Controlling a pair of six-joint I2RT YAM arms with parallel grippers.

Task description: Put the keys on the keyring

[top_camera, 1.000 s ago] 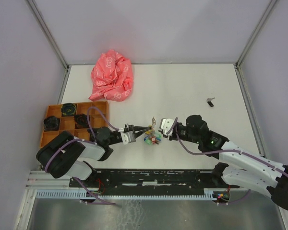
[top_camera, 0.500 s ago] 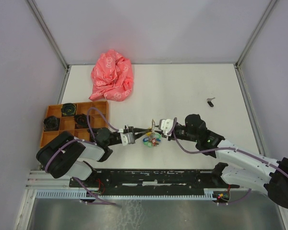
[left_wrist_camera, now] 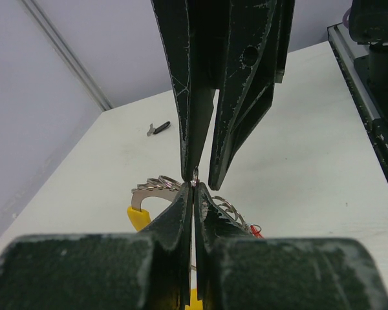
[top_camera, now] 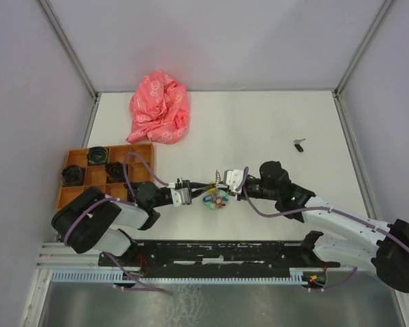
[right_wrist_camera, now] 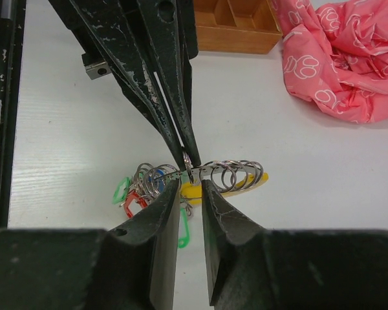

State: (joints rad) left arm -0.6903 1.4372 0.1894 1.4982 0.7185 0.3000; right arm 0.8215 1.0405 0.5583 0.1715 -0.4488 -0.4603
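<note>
— While both pairs of jaws sit nose to nose by the middle of the desk's near edge, where is the loose key?

— Well apart from them, toward the right edge. The black-headed key (top_camera: 299, 144) lies flat and alone, its long axis slanting across the desk, square to no edge. The right arm is the nearer one.

— And the keyring?

— The keyring (right_wrist_camera: 227, 173), a bunch of steel loops with coloured tags, sits between the jaws. The left jaws are pressed together on one thin loop of it. The right jaws face them, parted by a narrow gap astride the same wire, clamping nothing that I can see.

— The red key?

— A red piece (right_wrist_camera: 133, 201) shows in the bunch; whether it is a key head I cannot tell.

— Anything in the way?

— I judge not. The pink cloth (top_camera: 159, 107) is at the far left corner and the orange tray (top_camera: 106, 147) by the left edge, both off the line to the key.
</note>
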